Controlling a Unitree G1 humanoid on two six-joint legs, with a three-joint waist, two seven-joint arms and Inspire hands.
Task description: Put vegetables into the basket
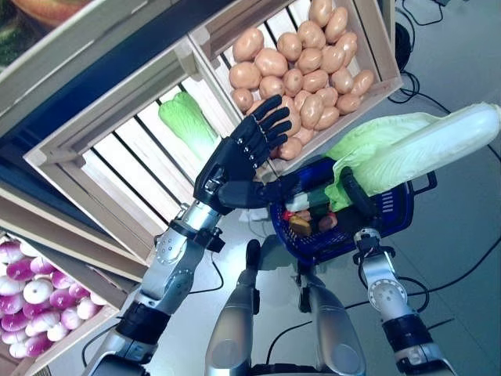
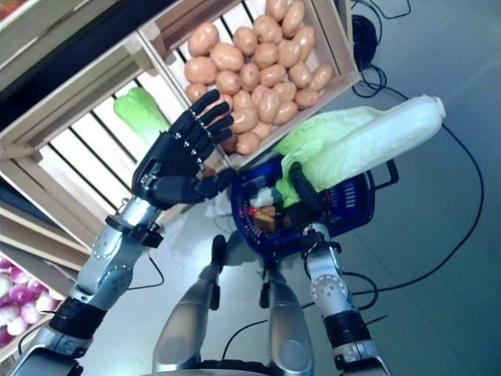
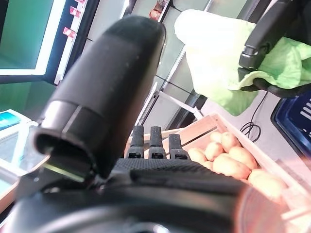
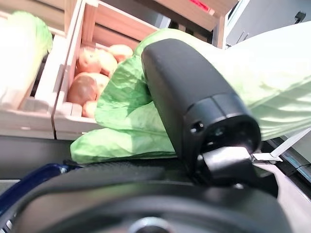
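My right robot hand (image 1: pixel 354 193) grips a napa cabbage (image 1: pixel 423 145), holding it just above the blue basket (image 1: pixel 391 210), its leafy end over the rim. My left robot hand (image 1: pixel 239 157) is released, fingers straight, raised before the crate of potatoes (image 1: pixel 301 59).

No text, number or sign can be read anywhere in these views. Small red tags (image 3: pixel 69 33) sit along a shelf edge in the left wrist view, and another red strip (image 4: pixel 200 5) on a wooden shelf in the right wrist view, but their print is too small to tell.
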